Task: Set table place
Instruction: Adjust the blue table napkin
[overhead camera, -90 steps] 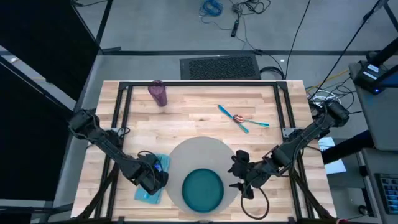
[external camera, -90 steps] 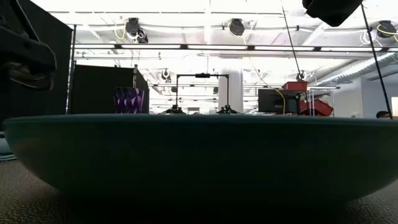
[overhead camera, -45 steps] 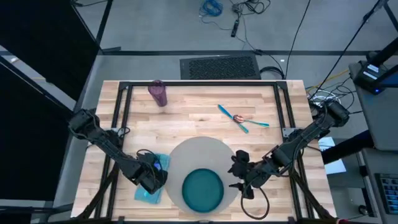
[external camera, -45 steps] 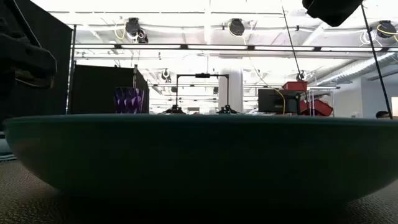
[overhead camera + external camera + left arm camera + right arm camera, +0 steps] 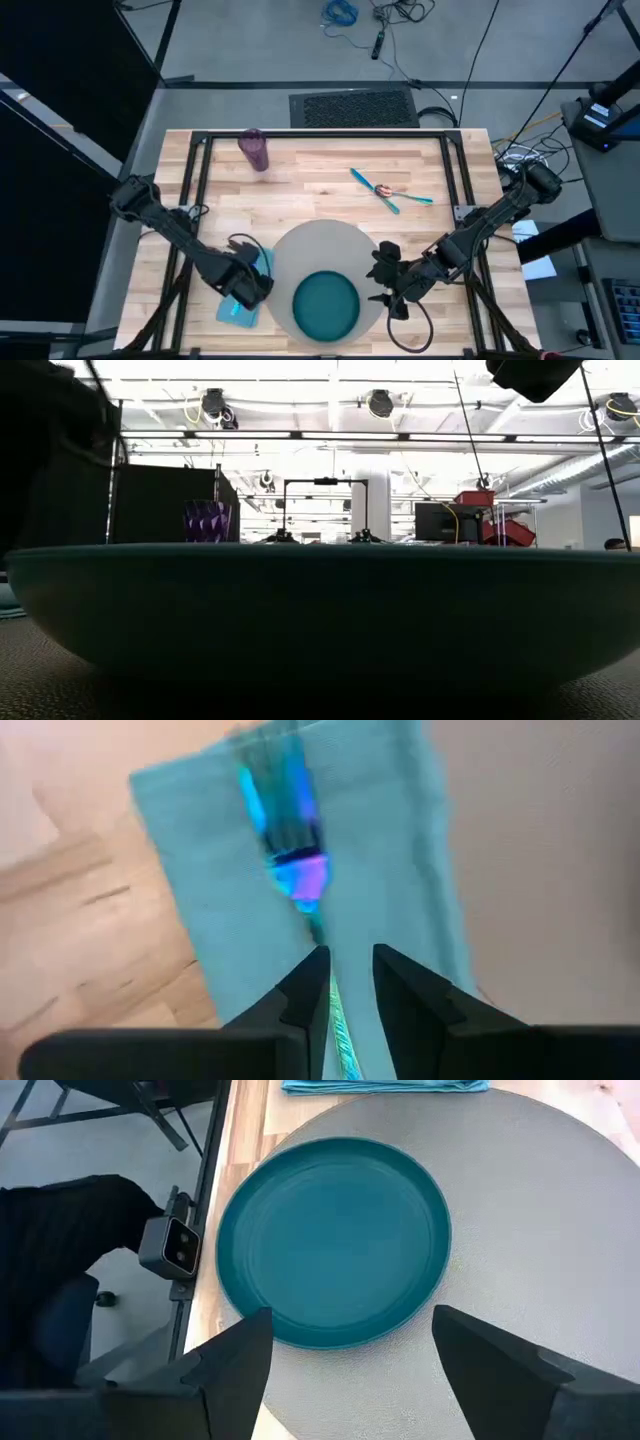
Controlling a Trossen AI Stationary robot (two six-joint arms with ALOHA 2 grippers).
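L gripper over napkin, fingers nearly together above a teal-handled utensil. R gripper w/ fingers spread wide at mat edge, near plate.

Matt wooden table, soft cloth napkin, smooth teal plate, textured mat.
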